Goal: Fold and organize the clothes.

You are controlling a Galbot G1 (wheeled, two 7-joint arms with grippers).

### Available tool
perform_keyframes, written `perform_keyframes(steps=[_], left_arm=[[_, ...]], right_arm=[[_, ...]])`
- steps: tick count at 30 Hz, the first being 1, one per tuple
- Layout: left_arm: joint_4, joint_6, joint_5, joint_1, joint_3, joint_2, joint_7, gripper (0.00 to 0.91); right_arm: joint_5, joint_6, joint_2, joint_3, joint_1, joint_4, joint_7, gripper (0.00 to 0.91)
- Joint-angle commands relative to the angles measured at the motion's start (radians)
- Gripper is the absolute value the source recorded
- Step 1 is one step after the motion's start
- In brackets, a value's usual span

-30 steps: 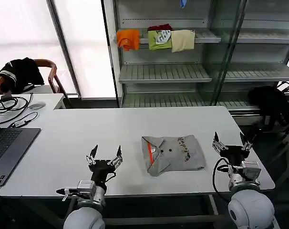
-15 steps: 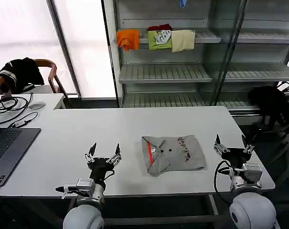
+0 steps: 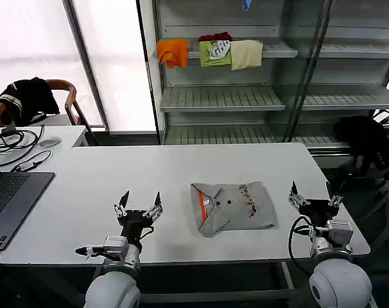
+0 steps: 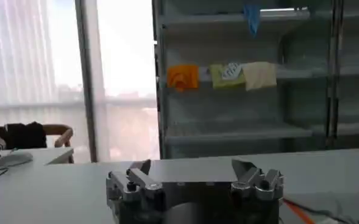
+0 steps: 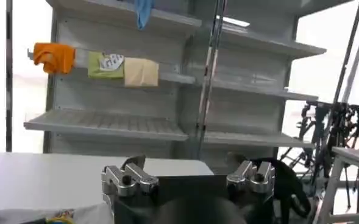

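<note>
A light grey shirt (image 3: 233,207) lies folded on the white table (image 3: 149,173), right of centre, showing a red-orange stripe with buttons and a small multicoloured print. A corner of it shows in the right wrist view (image 5: 51,215). My left gripper (image 3: 138,201) hovers open near the table's front edge, well left of the shirt; in its own view (image 4: 191,165) nothing sits between the fingers. My right gripper (image 3: 312,191) stands open just right of the shirt, also holding nothing (image 5: 188,163).
A shelf unit (image 3: 259,96) behind the table holds orange (image 3: 172,52), green (image 3: 215,52) and cream (image 3: 246,54) folded cloths. A laptop (image 3: 8,199), cables and a mouse lie at the left. Black garments rest on a chair (image 3: 29,97) and at the right (image 3: 364,138).
Both grippers have drifted slightly apart and stayed open. The shirt has not moved.
</note>
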Motion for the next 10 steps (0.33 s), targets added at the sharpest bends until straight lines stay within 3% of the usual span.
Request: perform_keyframes(steps=[1, 10], left_arm=[[0.012, 0.003, -0.014, -0.007, -0.003, 0.001, 0.001, 0.907], [0.009, 0.0, -0.012, -0.007, 0.001, -0.007, 0.01, 0.907]], right_arm=[[0.0, 0.0, -0.004, 0.005, 0.007, 0.001, -0.001, 0.907], [-0.001, -0.002, -0.009, 0.006, 0.009, 0.003, -0.003, 0.907]])
